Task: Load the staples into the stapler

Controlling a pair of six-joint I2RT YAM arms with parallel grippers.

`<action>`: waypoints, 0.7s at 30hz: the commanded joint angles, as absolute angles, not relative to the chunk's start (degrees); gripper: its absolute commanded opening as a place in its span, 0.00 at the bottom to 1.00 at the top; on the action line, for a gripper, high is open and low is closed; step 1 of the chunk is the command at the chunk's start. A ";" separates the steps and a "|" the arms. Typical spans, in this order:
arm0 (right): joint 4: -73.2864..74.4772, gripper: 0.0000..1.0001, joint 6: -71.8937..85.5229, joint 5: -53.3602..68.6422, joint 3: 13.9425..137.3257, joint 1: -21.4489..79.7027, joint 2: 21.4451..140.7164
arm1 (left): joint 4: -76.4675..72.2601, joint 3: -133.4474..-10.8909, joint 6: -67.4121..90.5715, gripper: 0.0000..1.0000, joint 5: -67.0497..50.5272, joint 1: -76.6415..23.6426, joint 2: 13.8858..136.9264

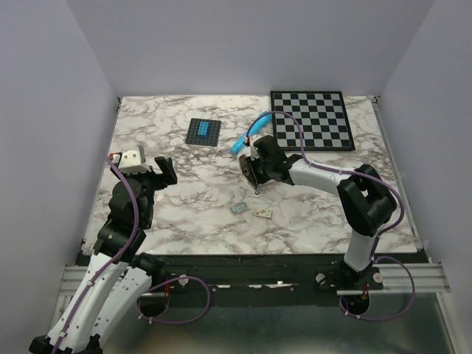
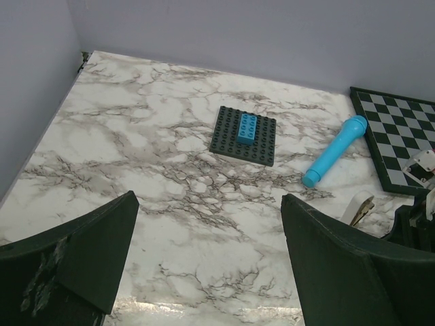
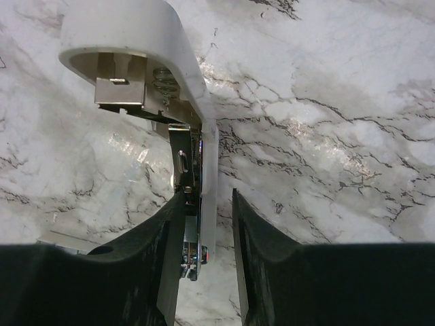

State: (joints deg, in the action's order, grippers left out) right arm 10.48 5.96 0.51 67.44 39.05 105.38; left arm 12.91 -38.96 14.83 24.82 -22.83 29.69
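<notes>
- Marble table point(image 1: 184, 214) beneath both arms.
- Right gripper point(image 3: 207, 197) part open at stapler point(image 3: 204, 136), flipped open, jutting past fingertips.
- Staples point(image 1: 239, 209) flat near that gripper, base-side, apart.
- Left gripper point(image 2: 209, 200) released, jaws wide.

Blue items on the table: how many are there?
2. A blue cylinder lies beside the checkerboard's left edge; a blue brick sits on the dark baseplate. Others could be hidden from these views.
</notes>
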 commanded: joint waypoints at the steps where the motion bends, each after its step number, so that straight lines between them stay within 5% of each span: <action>1: 11.34 0.41 6.06 0.35 66.19 39.02 104.33 | 11.87 -38.67 15.03 0.94 23.55 -22.41 29.09; 21: 12.48 0.41 6.15 0.61 61.87 39.02 99.41 | 11.60 -38.67 14.85 0.94 22.33 -22.32 30.06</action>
